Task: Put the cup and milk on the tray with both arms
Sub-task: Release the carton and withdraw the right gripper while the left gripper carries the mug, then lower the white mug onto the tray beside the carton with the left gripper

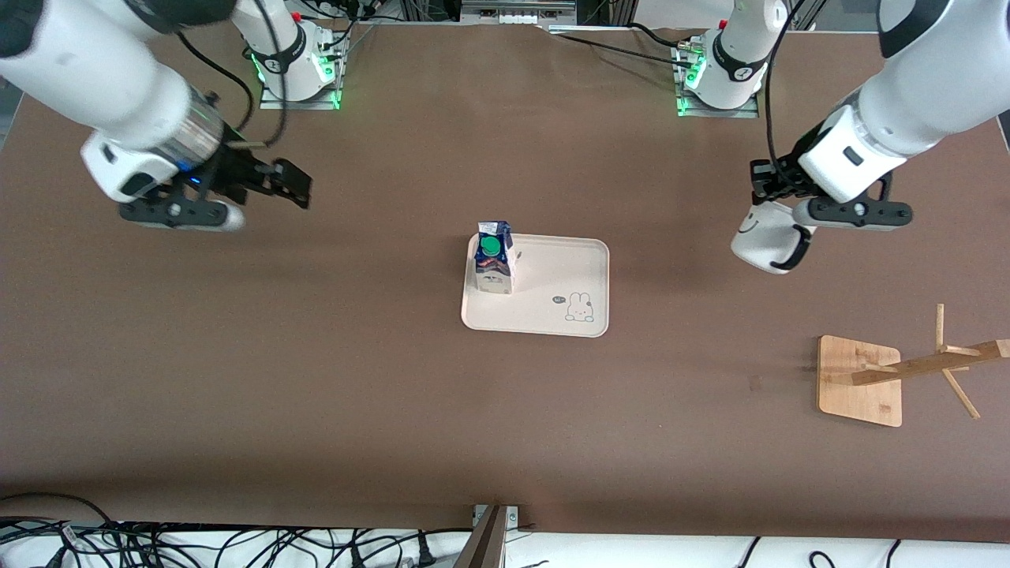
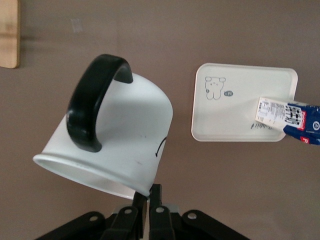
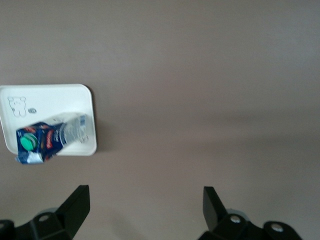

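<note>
The tray (image 1: 544, 315) lies flat mid-table, well apart from both arms' bases, its rabbit drawing at the corner nearer the front camera and toward the left arm's end. The milk (image 1: 494, 260) stands upright on it, in the corner toward the right arm's end and farther from the front camera, green cap up. So one half of the job looks done, and the bare part of the tray beside the carton is free for the second item.

The cup (image 1: 764, 238) is up in the air, over bare table toward the left arm's end, well clear of the tray. It hangs tilted, mouth upward, with the smiley face outward. The left gripper (image 2: 148, 192) has its fingers pinched together on the cup's rim. The step in hand, as I judge it, is carrying the cup to the tray. The next move calls for travelling over the tray's bare part, turning the cup upright, then lowering it clear of the carton.

The right gripper (image 1: 268, 183) is moving over bare table toward the right arm's end, fingers (image 3: 75, 207) spread wide and holding nothing.

A wooden rack (image 1: 884, 379) stands near the left arm's end.
</note>
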`<state>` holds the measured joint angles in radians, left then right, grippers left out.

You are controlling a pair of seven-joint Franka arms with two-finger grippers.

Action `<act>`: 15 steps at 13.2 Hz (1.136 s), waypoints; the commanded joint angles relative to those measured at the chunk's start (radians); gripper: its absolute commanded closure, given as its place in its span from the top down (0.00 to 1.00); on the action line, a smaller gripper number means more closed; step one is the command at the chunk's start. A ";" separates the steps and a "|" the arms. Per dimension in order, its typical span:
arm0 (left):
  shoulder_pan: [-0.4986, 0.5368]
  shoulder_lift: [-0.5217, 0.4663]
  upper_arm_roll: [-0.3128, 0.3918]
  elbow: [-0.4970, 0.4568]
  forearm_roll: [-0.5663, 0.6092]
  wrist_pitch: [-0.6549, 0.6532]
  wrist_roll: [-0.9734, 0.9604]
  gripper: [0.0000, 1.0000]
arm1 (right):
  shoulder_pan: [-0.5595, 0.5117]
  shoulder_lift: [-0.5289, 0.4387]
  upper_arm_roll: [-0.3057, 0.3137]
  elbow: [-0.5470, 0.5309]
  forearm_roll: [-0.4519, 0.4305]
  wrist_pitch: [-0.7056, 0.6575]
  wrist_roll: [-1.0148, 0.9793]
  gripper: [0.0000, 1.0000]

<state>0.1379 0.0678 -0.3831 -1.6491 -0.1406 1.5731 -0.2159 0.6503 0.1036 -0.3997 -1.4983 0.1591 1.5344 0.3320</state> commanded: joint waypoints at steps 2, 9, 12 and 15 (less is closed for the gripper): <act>-0.147 0.249 -0.013 0.133 -0.011 -0.033 -0.112 0.00 | 0.011 -0.185 -0.086 -0.163 -0.027 -0.023 -0.148 1.00; -0.357 0.630 -0.010 0.408 0.053 -0.028 -0.404 0.00 | -0.149 -0.217 0.002 -0.171 -0.136 -0.045 -0.281 1.00; -0.388 0.722 -0.013 0.399 0.024 -0.019 -0.405 0.00 | -0.424 -0.194 0.227 -0.162 -0.135 -0.039 -0.362 1.00; -0.429 0.809 -0.011 0.400 0.000 0.039 -0.453 0.00 | -0.585 -0.156 0.369 -0.139 -0.135 -0.013 -0.413 1.00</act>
<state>-0.2634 0.8110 -0.3960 -1.2974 -0.1150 1.6007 -0.6163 0.1543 -0.0741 -0.1139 -1.6548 0.0327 1.5090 -0.0476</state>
